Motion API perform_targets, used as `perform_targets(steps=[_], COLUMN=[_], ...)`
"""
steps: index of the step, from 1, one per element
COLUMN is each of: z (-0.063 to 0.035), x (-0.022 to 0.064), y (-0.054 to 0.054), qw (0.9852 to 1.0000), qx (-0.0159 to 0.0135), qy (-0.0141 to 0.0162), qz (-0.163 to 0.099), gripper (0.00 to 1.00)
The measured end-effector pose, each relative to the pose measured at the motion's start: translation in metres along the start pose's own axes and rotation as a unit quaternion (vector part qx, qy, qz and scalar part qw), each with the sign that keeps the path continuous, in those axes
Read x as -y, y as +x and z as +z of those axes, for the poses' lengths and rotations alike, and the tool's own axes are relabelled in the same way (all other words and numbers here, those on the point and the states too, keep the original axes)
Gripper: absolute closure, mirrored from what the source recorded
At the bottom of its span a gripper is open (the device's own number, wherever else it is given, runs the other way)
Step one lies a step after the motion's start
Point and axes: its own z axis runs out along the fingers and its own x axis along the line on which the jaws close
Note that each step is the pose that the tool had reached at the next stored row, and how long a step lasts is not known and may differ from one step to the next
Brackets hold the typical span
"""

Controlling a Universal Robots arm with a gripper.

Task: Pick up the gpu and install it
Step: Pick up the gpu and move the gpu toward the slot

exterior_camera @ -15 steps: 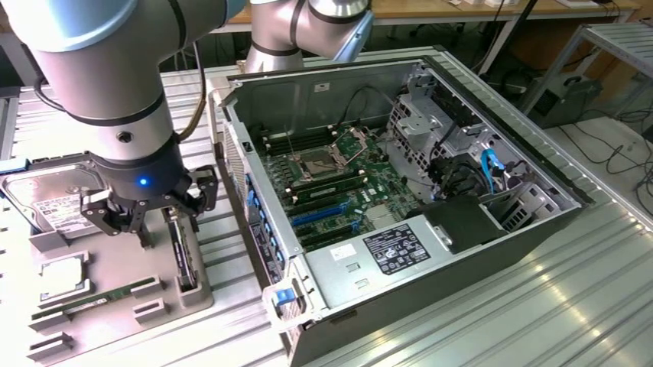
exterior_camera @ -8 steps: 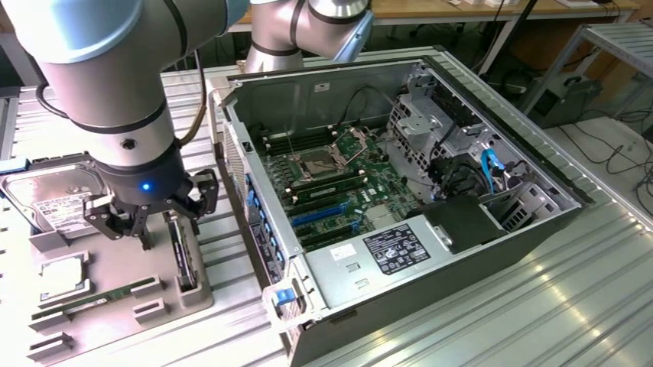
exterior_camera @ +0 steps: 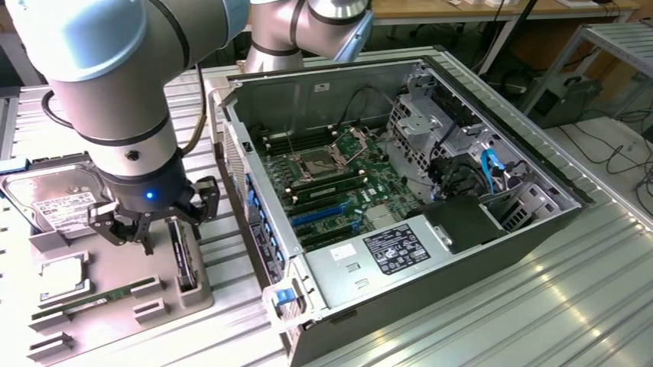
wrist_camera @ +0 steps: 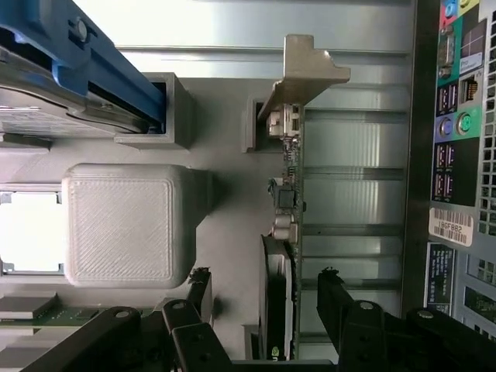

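Note:
The gpu (exterior_camera: 186, 264) stands on edge in a slot of the grey parts tray (exterior_camera: 122, 321), to the exterior view's left of the open computer case (exterior_camera: 408, 191). In the wrist view the gpu (wrist_camera: 285, 201) is a thin green card on edge, with its silver bracket (wrist_camera: 306, 70) at the far end. My gripper (exterior_camera: 168, 229) hangs just above it, open. The black fingers (wrist_camera: 198, 291) straddle the card's near end with a gap on each side, so the gripper (wrist_camera: 263, 291) touches nothing.
The tray also holds a hard drive (exterior_camera: 61, 202), a processor (exterior_camera: 61, 275) and a memory stick (exterior_camera: 92, 300). A grey printed block (wrist_camera: 124, 225) rises beside the card. The case's rear port panel (wrist_camera: 453, 116) stands close by. Blue card slots (exterior_camera: 316, 215) lie on the motherboard.

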Motion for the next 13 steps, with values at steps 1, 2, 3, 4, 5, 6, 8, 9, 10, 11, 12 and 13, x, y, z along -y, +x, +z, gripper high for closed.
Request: perform_targets(steps=[1, 2, 3, 4, 5, 6, 8, 9, 10, 11, 12, 13], z=[0.0013, 0.0023, 0.003, 0.0036, 0.0045, 0.0054, 0.0061, 0.0063, 0.0063, 0.0064, 0.0065, 0.0065], x=[0.0001, 0.0001, 0.0002, 0.0002, 0.0002, 0.0002, 0.0002, 0.0002, 0.0003, 0.0002, 0.0002, 0.0003], y=[0.0001, 0.0, -0.0004, -0.0011, -0.0018, -0.0025, -0.0027, -0.0027, -0.0028, -0.0028, -0.0028, -0.0028], qw=[1.0, 1.0, 1.0, 1.0, 1.0, 1.0, 1.0, 1.0, 1.0, 1.0, 1.0, 1.0], qx=[0.0, 0.0, 0.0, -0.0001, 0.0, 0.0, 0.0, 0.0, -0.0001, 0.0, 0.0, 0.0], qy=[0.0, 0.0, 0.0, 0.0001, 0.0001, 0.0, 0.0001, 0.0001, 0.0001, 0.0, 0.0, 0.0], qz=[0.0, 0.0, 0.0, 0.0, 0.0, 0.0, 0.0, 0.0, 0.0, 0.0, 0.0, 0.0], gripper=[0.34, 0.34, 0.34, 0.34, 0.34, 0.34, 0.34, 0.34, 0.34, 0.34, 0.34, 0.35])
